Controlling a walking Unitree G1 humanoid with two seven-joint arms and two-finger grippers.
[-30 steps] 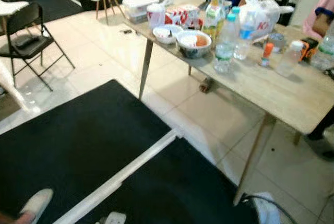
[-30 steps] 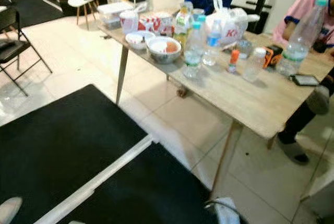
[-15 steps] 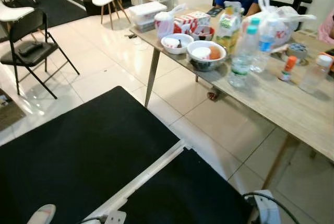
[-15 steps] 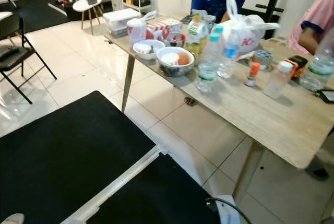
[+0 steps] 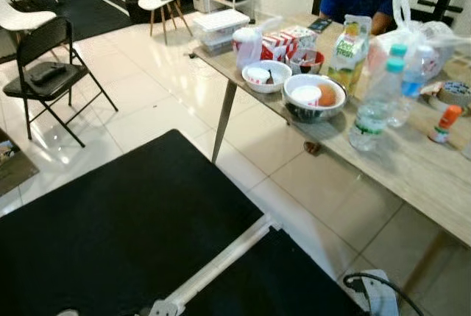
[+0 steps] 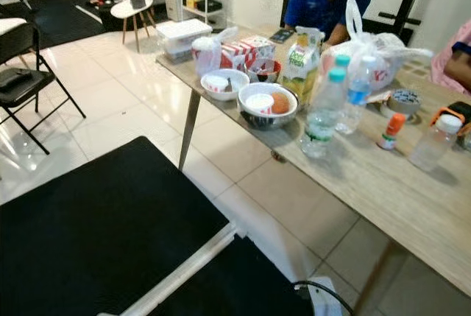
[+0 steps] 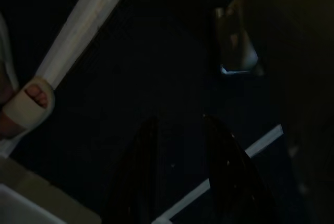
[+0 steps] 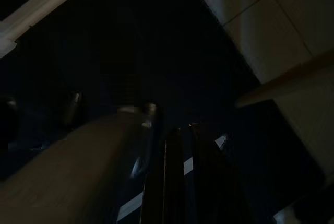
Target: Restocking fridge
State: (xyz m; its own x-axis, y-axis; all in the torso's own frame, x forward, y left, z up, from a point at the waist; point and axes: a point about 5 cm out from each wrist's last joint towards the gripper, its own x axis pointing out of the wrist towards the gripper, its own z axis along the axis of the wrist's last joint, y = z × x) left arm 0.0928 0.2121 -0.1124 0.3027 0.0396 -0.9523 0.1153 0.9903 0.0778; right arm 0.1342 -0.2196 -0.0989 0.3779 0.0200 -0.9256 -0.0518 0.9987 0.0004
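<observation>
Black floor mats (image 5: 110,220) are lying nearest, where the left gripper (image 7: 180,130) is hanging a little open and the right gripper (image 8: 180,132) nearly closed, both holding nothing, while the upright juice carton (image 6: 302,65) and water bottles (image 6: 320,117) are standing farther off on the table (image 6: 397,191), ahead and nearer the right arm.

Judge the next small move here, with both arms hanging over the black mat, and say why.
Probably keep stepping forward and a little left along the wooden table. The food to restock, such as the juice carton, water bottle and bowl, sits there beyond reach, with black mat and tile between. Left gripper hangs open and holds nothing; right gripper hangs nearly shut.
</observation>
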